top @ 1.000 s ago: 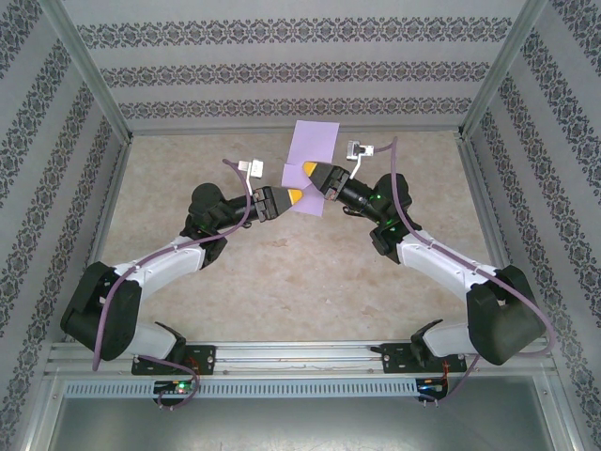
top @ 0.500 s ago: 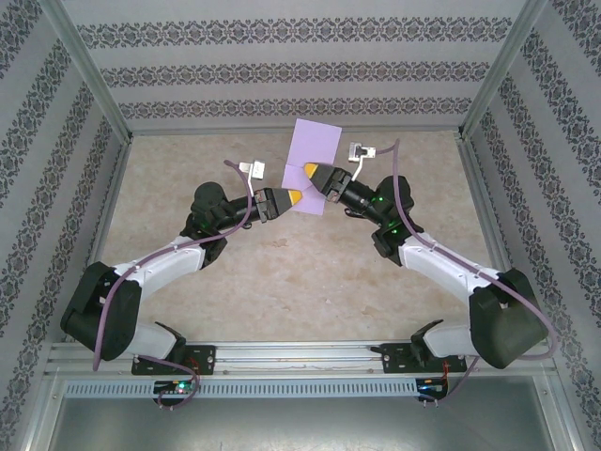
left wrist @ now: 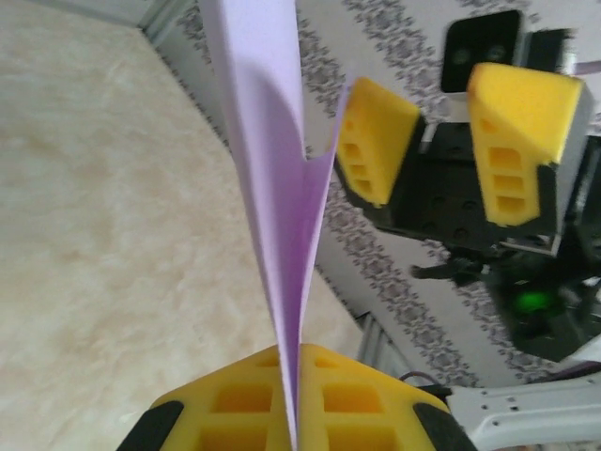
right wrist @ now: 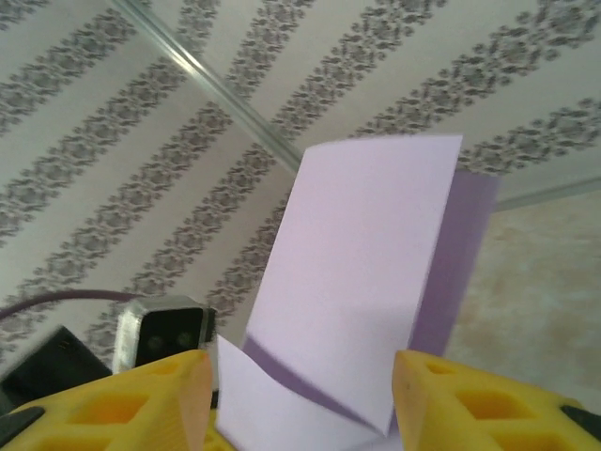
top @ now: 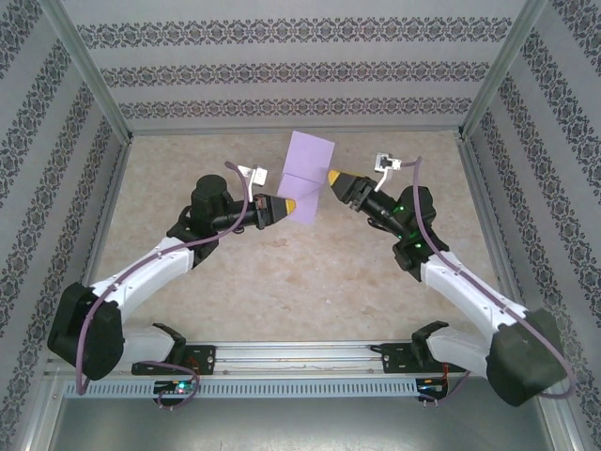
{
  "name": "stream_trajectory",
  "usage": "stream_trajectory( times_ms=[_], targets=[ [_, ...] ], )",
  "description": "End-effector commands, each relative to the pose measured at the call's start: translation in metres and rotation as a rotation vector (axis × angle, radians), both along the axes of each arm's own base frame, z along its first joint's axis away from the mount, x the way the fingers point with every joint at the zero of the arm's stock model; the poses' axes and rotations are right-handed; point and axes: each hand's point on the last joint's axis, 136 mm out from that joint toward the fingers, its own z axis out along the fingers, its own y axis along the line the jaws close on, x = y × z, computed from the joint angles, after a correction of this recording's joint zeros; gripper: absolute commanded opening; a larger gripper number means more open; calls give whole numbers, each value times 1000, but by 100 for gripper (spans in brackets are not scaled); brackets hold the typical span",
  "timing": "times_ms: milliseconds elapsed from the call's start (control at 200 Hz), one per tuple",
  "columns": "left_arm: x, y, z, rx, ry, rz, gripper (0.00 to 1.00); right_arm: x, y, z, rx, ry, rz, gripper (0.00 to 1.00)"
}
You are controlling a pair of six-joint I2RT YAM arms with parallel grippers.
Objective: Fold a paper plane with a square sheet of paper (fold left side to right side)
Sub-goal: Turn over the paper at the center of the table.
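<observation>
Release by the right pincer [top: 334, 177]: its jaws now stand open, drawn back rightward. Left pincer [top: 292, 207] alone clamps the thin lilac folded paper sheet [top: 306, 164] at upper centre; the hand-over seems complete.

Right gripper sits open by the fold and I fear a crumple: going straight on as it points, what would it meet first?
The right gripper would meet the lilac paper, pinched by the left gripper, ahead between its open jaws; likely almost at once, depth unclear.
</observation>
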Motion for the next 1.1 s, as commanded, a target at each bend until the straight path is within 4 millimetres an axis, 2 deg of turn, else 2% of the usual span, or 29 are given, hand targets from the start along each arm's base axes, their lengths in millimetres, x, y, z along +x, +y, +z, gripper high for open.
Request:
stream_trajectory(
  times_ms=[0, 165, 285, 375, 505, 640, 730, 979, 1094],
  targets=[
    [-4, 31, -35, 326, 14, 68, 0, 4, -30, -39, -189, 57, -154, 57],
    [-4, 78, -67, 709, 73, 182, 0, 1, -77, -83, -368, 188, -350, 65],
    [-7, 105, -82, 974, 92, 240, 0, -4, -110, -104, -445, 254, -466, 71],
    [-9, 119, -93, 1148, 111, 288, 0, -8, -127, -118, -477, 302, -519, 77],
    [-12, 128, -108, 1349, 140, 376, 0, -12, -144, -129, -484, 344, -567, 82],
    [-14, 127, -123, 1494, 140, 461, 0, -13, -150, -136, -475, 361, -575, 84],
    [-16, 119, -135, 1539, 142, 493, 0, -12, -152, -140, -472, 372, -571, 85],
    [-23, 83, -176, 1569, 186, 478, 0, -10, -150, -146, -451, 389, -551, 86],
    [-31, 59, -200, 1514, 257, 413, 9, -9, -149, -149, -445, 397, -543, 86]
  ],
)
